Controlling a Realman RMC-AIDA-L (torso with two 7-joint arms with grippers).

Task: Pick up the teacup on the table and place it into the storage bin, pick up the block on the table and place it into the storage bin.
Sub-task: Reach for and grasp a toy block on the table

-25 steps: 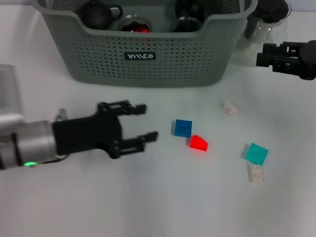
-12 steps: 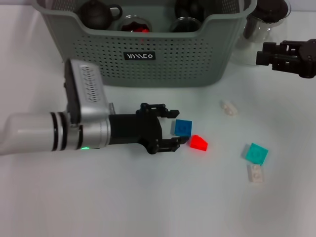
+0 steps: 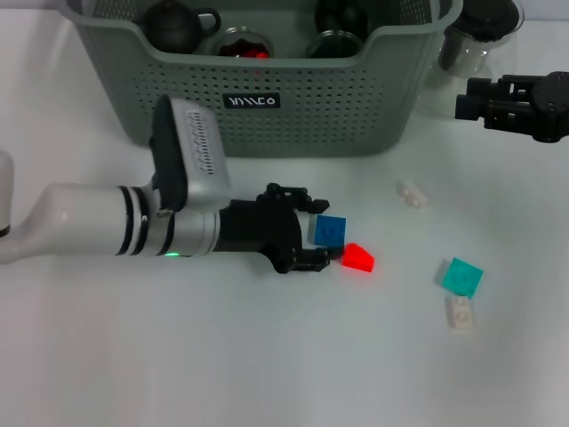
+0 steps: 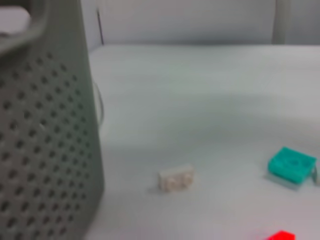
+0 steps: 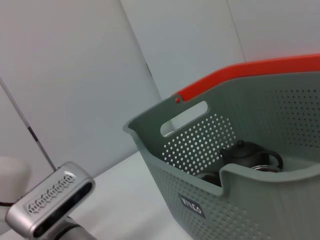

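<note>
A blue block (image 3: 330, 230) lies on the white table, with a red block (image 3: 357, 258) touching its near right corner. My left gripper (image 3: 313, 230) is low over the table at the blue block's left side. It is open, one finger just behind the block and one just in front. The grey-green storage bin (image 3: 267, 116) stands at the back, holding a dark teapot (image 3: 173, 24) and small cups (image 3: 244, 42). No teacup shows on the table. My right gripper (image 3: 468, 98) hangs still at the right, beside the bin.
A teal block (image 3: 462, 277), a white brick (image 3: 460, 312) and another white brick (image 3: 412, 194) lie to the right. The left wrist view shows the bin wall (image 4: 45, 130), a white brick (image 4: 176, 179) and the teal block (image 4: 291, 164). A clear glass jug (image 3: 480, 36) stands back right.
My left arm has swung rightward across the table and rolled its wrist. Its fingers have gone from well left of the blue block to either side of its left end.
</note>
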